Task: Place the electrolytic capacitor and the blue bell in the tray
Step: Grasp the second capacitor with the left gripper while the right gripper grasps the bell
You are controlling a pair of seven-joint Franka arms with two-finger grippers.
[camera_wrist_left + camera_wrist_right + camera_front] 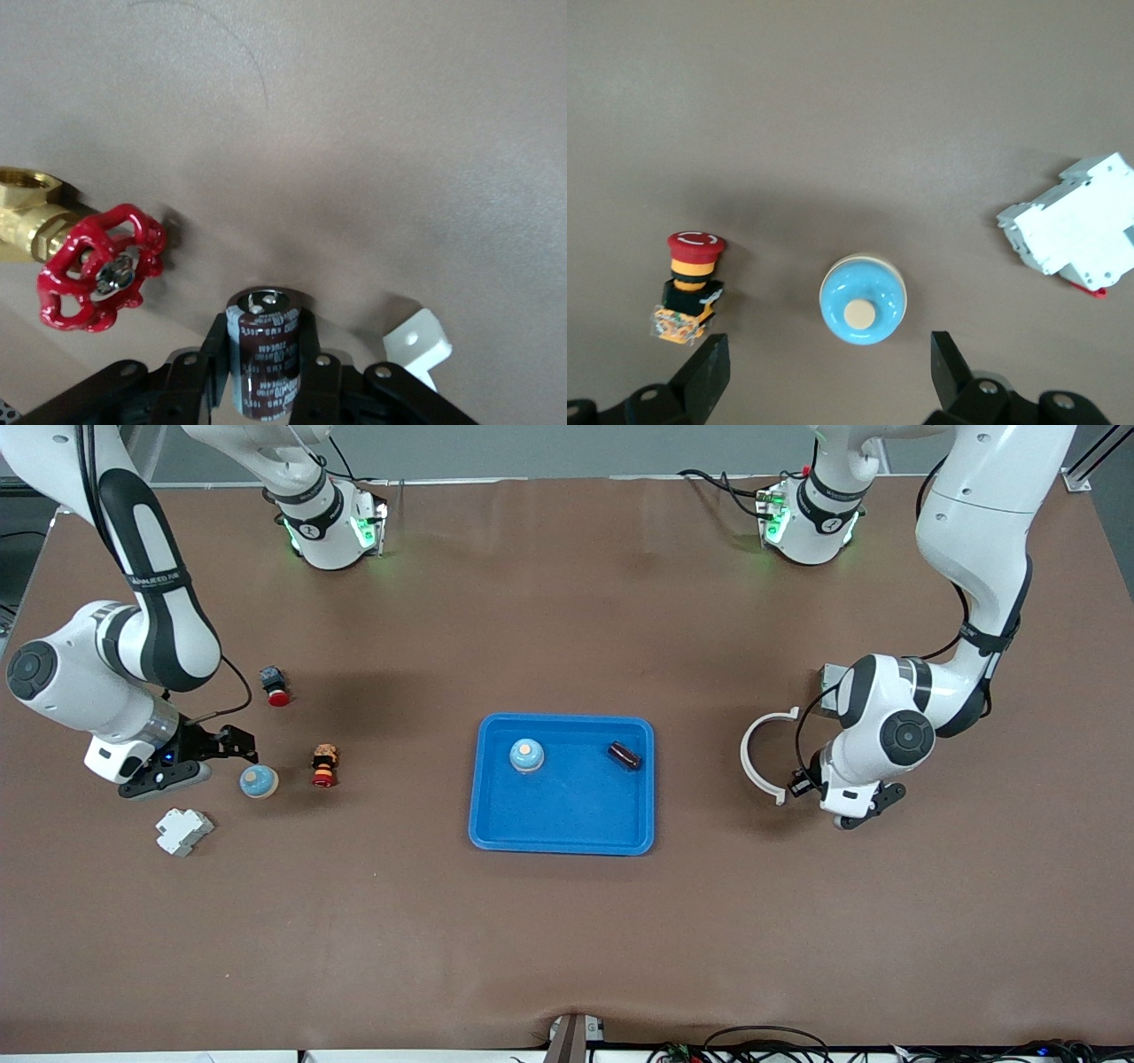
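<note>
Sitting in the middle of the brown table (pixel 567 939) was the blue tray (pixel 563 841), holding a blue bell (pixel 527 755) with a cream button on top and, toward the left arm's end of the tray, a dark capacitor (pixel 625 755) lying on its side. The two were apart.

The left gripper (pixel 873 804) was low over the table toward the left arm's end, beside a white curved ring piece (pixel 760 753). In the left wrist view its fingers (pixel 317 381) pinched an electrolytic capacitor (pixel 263 359), dark brown with a grey top; a red-handled brass valve (pixel 99 267) lay near.

The right gripper (pixel 213 760) was well above the table toward the right arm's end, its fingers (pixel 709 372) spread wide, with a second blue bell (pixel 862 299) on the table just ahead of the gap and untouched. Beside that bell stood a red-capped push button (pixel 691 285), and a white circuit breaker (pixel 183 831) lay nearer the front camera. Another red button (pixel 275 685) sat farther from the camera
</note>
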